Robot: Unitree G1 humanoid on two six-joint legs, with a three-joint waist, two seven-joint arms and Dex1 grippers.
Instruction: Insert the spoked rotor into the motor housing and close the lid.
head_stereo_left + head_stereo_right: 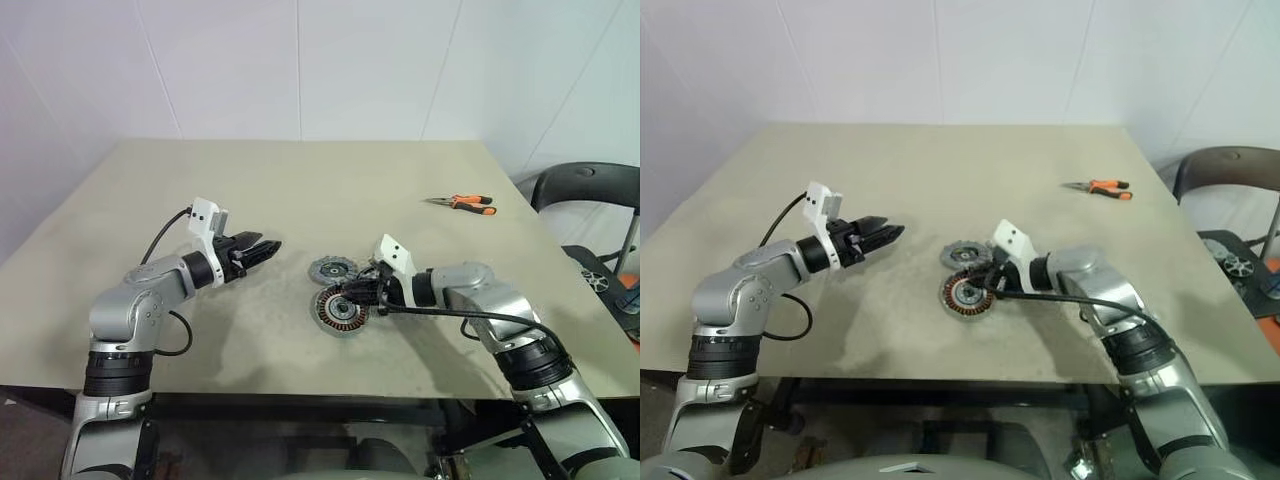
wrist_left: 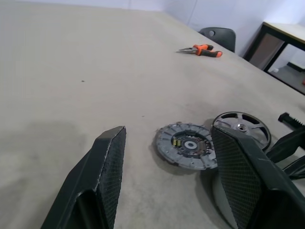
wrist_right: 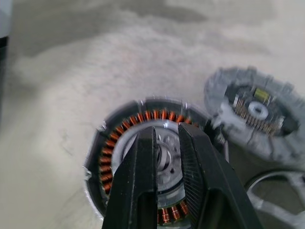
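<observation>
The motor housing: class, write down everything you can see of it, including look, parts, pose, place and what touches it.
The motor housing is a round, dark, shallow cup lying flat and open on the beige table. A ring of copper-coloured wire coils runs inside its rim around a silvery metal centre. The lid lies close beside it, and the spoked rotor is near too. The right gripper hangs over its centre, fingers nearly together; actual contact cannot be told.

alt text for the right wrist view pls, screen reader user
The right gripper, its two black fingers nearly together, hangs over the metal centre of the round dark motor housing ringed with copper-coloured coils. Beside it on the beige table lie the dull grey notched lid and part of the shiny silver spoked rotor.
</observation>
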